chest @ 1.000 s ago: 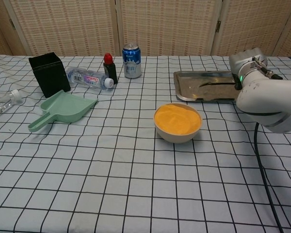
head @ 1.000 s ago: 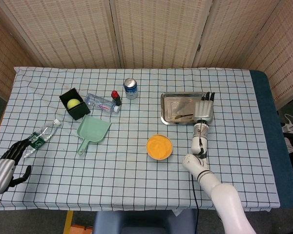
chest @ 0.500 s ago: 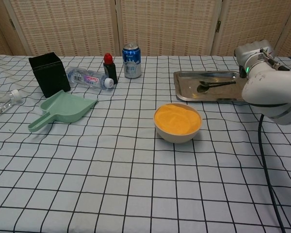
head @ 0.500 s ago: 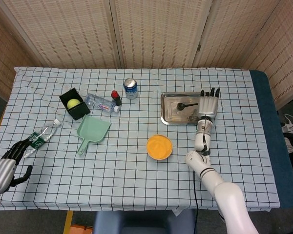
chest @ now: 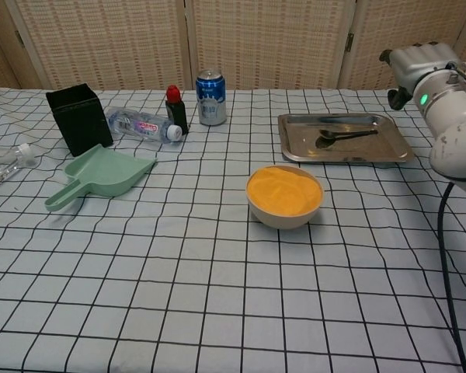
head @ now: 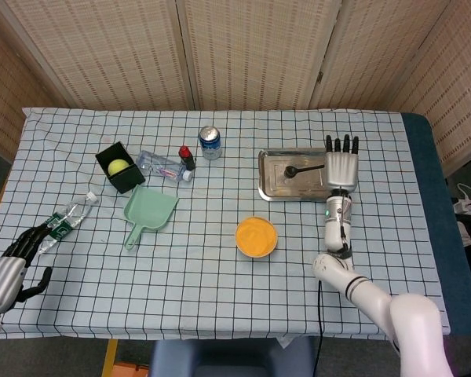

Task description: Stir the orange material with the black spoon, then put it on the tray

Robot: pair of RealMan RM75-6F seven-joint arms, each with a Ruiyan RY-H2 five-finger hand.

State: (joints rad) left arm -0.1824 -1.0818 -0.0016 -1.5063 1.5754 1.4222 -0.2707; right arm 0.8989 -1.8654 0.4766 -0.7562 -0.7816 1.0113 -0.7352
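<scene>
The black spoon (head: 301, 168) (chest: 344, 136) lies inside the metal tray (head: 270, 185) (chest: 295, 148), its bowl to the left and handle pointing right. A white bowl of orange material (head: 256, 236) (chest: 284, 194) sits in front of the tray. My right hand (head: 341, 163) hovers at the tray's right edge, fingers straight and apart, holding nothing. In the chest view its wrist (chest: 437, 81), back and thumb show. My left hand (head: 16, 255) hovers at the table's near left corner, fingers spread, empty.
A blue can (head: 209, 142), a small red-capped bottle (head: 187, 158), a lying plastic bottle (head: 163, 166) and a black box with a yellow ball (head: 119, 166) stand at the back left. A green scoop (head: 147, 214) and another plastic bottle (head: 71, 214) lie nearer the left edge.
My right hand released the spoon into the tray, then opened and rose above the tray's right edge. The left hand stayed still.
</scene>
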